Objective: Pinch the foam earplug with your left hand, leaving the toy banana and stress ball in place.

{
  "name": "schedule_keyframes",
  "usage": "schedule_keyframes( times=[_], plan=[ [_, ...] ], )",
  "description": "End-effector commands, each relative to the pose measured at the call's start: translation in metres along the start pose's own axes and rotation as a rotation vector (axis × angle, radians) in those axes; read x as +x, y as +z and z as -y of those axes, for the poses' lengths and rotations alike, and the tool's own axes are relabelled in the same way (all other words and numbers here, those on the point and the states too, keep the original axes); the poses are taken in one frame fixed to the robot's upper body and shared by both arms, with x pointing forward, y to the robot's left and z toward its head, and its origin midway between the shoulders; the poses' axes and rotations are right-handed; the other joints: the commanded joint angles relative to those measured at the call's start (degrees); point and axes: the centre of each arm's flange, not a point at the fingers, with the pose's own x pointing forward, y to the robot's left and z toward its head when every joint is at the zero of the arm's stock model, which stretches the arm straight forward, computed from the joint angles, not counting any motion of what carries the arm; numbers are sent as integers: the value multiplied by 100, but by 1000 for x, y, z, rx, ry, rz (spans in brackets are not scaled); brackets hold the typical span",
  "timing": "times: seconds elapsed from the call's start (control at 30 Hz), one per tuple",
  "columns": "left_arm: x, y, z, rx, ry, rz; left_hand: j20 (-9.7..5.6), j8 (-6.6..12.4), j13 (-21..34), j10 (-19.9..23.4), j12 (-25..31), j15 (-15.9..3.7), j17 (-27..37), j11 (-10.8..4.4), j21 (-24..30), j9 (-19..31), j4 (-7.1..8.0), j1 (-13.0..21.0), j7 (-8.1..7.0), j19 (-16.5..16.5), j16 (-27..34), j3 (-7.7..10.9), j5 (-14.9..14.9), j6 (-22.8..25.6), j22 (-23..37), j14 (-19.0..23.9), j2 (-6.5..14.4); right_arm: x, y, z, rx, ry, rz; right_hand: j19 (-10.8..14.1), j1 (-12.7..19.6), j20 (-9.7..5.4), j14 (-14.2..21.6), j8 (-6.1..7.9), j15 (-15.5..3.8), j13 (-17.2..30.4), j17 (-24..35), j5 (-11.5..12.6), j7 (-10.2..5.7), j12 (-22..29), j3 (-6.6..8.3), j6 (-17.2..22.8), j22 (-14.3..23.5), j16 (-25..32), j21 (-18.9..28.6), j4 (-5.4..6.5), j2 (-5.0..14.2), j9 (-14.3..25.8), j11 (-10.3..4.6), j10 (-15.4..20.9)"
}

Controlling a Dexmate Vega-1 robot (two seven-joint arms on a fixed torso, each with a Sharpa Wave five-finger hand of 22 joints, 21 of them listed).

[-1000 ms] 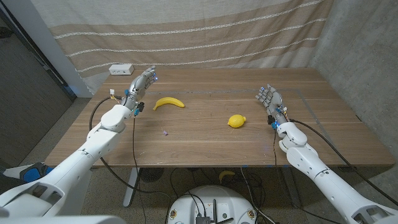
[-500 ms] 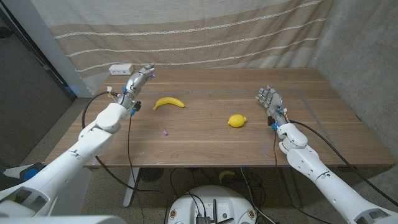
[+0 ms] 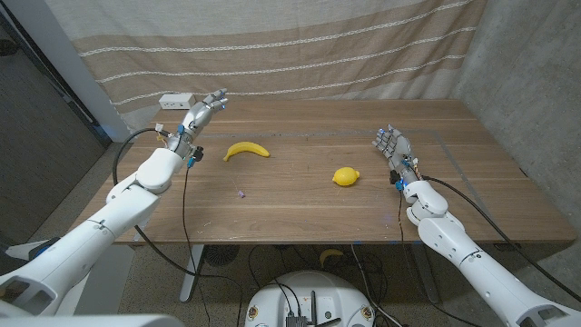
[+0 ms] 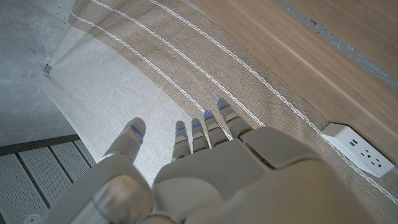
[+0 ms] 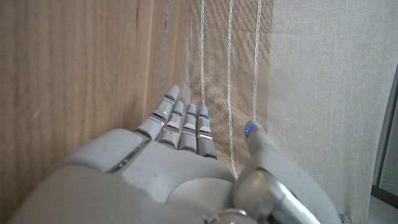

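A tiny purple foam earplug point(image 3: 241, 193) lies on the wooden table point(image 3: 300, 204), in front of the yellow toy banana point(image 3: 246, 150). A yellow lemon-shaped stress ball point(image 3: 345, 176) sits to the right of centre. My left hand point(image 3: 203, 113) is raised at the table's far left corner, well behind the earplug, its fingers spread and holding nothing; the left wrist view shows those fingers point(image 4: 205, 134) against the curtain. My right hand point(image 3: 392, 145) stands open to the right of the stress ball, fingers point(image 5: 183, 121) extended, apart from it.
A white power strip point(image 3: 176, 101) lies at the table's far left edge, near my left hand, and appears in the left wrist view point(image 4: 360, 149). A striped beige curtain point(image 3: 272, 50) hangs behind the table. A concrete wall point(image 3: 536, 82) stands on the right.
My left hand has drifted a little further toward the far left corner, away from the banana and the earplug. The right hand and the objects have stayed put.
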Motion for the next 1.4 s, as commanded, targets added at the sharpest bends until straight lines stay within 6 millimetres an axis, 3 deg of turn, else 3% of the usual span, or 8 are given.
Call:
schedule_keyframes(
  times=[0.03, 0.4, 1.4],
  plan=[
    [-3, 25, -1, 123, -7, 67, 0, 29, 26, 59, 22, -7, 18, -4, 58, 34, -52, -1, 17, 46, 3, 18, -8, 78, 13, 75, 18, 0, 0, 0, -3, -4, 9, 49, -14, 14, 43, 18, 7, 20, 11, 61, -37, 50, 17, 71, 24, 6, -38, -38, 13, 17, 14, 61],
    [-6, 42, 3, 221, -23, 113, 5, 42, 26, 121, 16, -55, 18, -8, 62, 35, -104, -3, 13, 79, -10, 28, -12, 190, 15, 120, 20, 0, -1, 1, 1, -3, 17, 62, -13, 19, 59, 17, 16, 22, 3, 68, -17, 48, 15, 100, 26, 6, -57, -65, 20, 18, 25, 83],
    [-22, 68, 8, 360, -84, 181, 6, 31, 30, 317, 21, -117, 19, -78, 77, 41, -224, -8, -32, 173, -23, 56, -22, 358, 20, 247, 22, -10, -3, -2, 12, -7, 44, 67, -17, 23, 69, 14, 19, 29, -12, 80, -14, 51, 11, 163, 28, -4, -113, -113, 42, 23, 33, 154]
  ],
)
